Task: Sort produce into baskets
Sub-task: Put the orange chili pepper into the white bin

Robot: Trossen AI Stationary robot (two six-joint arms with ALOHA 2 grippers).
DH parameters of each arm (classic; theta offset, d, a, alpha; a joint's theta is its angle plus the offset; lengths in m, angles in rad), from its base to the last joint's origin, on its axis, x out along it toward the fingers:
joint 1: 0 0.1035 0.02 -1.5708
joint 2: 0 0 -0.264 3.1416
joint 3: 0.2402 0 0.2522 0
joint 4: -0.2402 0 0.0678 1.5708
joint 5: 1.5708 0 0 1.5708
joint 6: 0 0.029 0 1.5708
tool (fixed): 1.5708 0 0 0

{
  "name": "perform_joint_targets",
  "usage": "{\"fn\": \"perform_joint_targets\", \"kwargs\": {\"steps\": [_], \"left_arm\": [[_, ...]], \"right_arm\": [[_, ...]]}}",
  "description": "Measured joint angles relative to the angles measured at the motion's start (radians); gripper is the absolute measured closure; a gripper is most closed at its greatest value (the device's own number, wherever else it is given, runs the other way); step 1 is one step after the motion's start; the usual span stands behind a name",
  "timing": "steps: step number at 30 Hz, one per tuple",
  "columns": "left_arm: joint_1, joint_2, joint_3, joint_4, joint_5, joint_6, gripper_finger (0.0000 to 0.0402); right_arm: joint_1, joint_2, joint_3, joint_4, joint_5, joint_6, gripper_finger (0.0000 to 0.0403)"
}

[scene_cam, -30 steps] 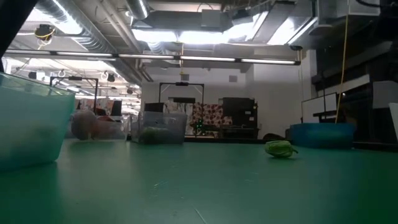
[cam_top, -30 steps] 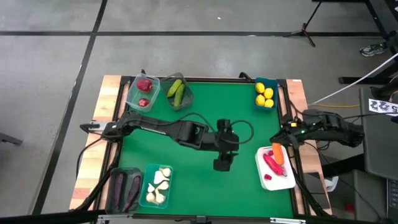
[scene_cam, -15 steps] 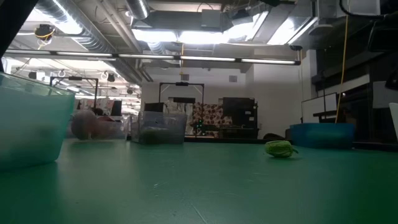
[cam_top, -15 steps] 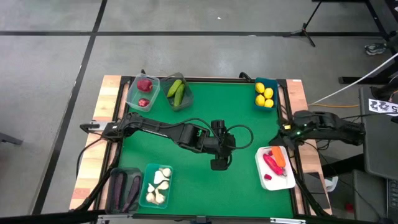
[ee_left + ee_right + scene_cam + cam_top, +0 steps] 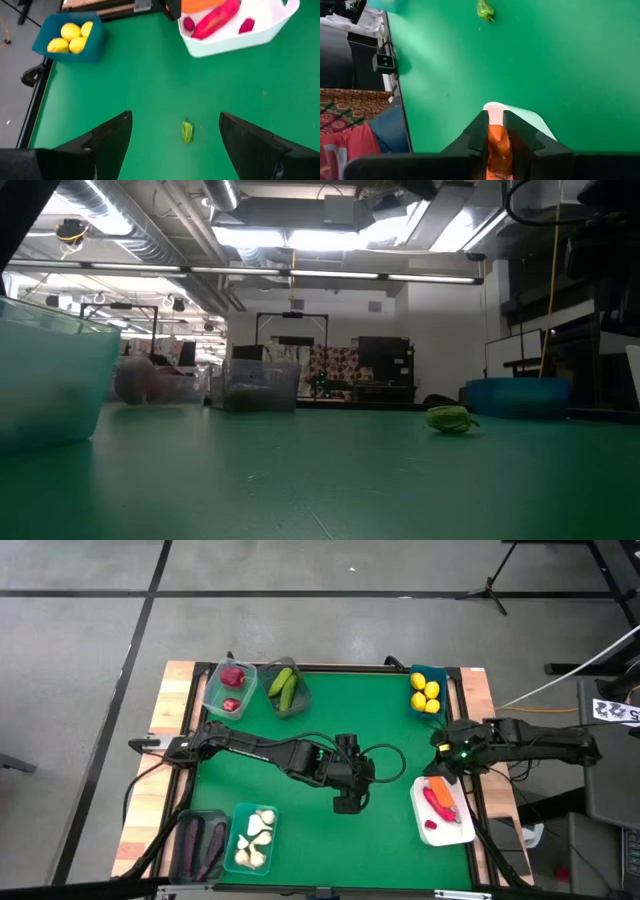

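The left gripper (image 5: 347,806) hangs wide open over the middle of the surface (image 5: 330,730), above a small green vegetable (image 5: 187,131), possibly a pepper. The right gripper (image 5: 441,762), closed on an orange carrot, hovers at the white tray (image 5: 452,828) by the right edge.

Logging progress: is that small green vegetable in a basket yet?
Out. The green vegetable lies loose on the green table, between the open left gripper's fingers.

My table (image 5: 330,840) is green, the lemons (image 5: 70,39) yellow in a blue tub (image 5: 85,50), the tray (image 5: 235,40) white with a red pepper (image 5: 212,22)
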Motion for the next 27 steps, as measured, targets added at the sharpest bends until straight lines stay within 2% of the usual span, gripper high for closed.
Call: {"fn": "perform_joint_targets", "kwargs": {"steps": [4,8,16,21,27], "left_arm": [[0.001,0.000,0.000,-0.016,-0.003,-0.007,0.0105],[0.001,0.000,0.000,-0.037,-0.019,0.006,0.0105],[0.002,0.000,0.000,-0.043,-0.034,0.006,0.0105],[0.002,0.000,0.000,-0.057,-0.036,-0.010,0.0105],[0.001,0.000,0.000,-0.056,-0.036,-0.011,0.0105]], "right_arm": [[0.019,0.033,0.000,0.008,-0.001,-0.012,0.0354],[0.127,0.064,0.019,0.030,0.047,0.008,0.0354],[0.486,0.190,0.133,0.113,0.303,0.127,0.0366],[0.720,0.306,0.138,0.124,0.472,0.215,0.0359],[0.890,0.366,0.138,0.124,0.633,0.355,0.0341]]}}
